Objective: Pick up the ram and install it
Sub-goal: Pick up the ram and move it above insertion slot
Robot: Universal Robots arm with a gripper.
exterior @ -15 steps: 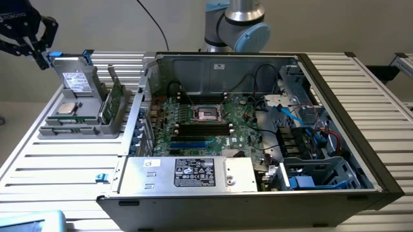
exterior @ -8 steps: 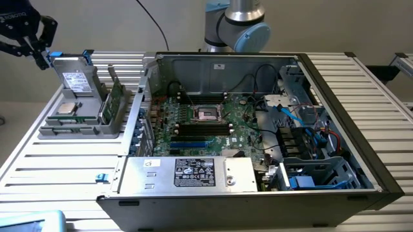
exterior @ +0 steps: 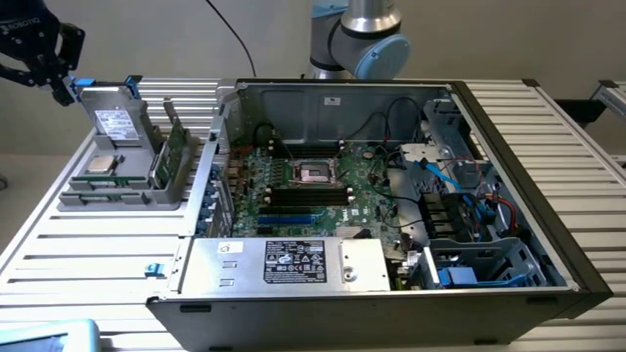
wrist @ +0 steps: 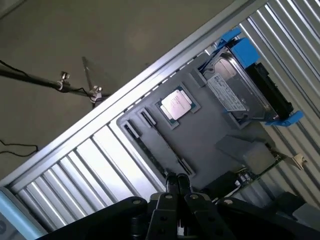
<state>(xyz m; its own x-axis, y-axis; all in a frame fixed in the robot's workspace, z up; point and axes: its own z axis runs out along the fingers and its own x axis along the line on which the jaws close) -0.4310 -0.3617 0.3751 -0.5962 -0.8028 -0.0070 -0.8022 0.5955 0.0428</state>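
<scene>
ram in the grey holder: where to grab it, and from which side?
Probably the ram by its free upper long edge, mid-length, jaws across the thin faces, coming from above. It stands on its long edge in the grey holder, and the computer case is close beside it.

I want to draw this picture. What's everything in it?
computer case: one, black, open, on the table
motherboard: one, green, inside the case
power supply: one, silver, inside the case
tray: one, grey, exterior view's left of the case
ram: two, green, upright in tray
processor chip: one, silver, flat in tray
hard drive: one, grey, blue tabs, upright in tray
table: one, silver, slatted
robot arm: one, silver and blue, behind the case
gripper: one, black, shut, above tray
</scene>
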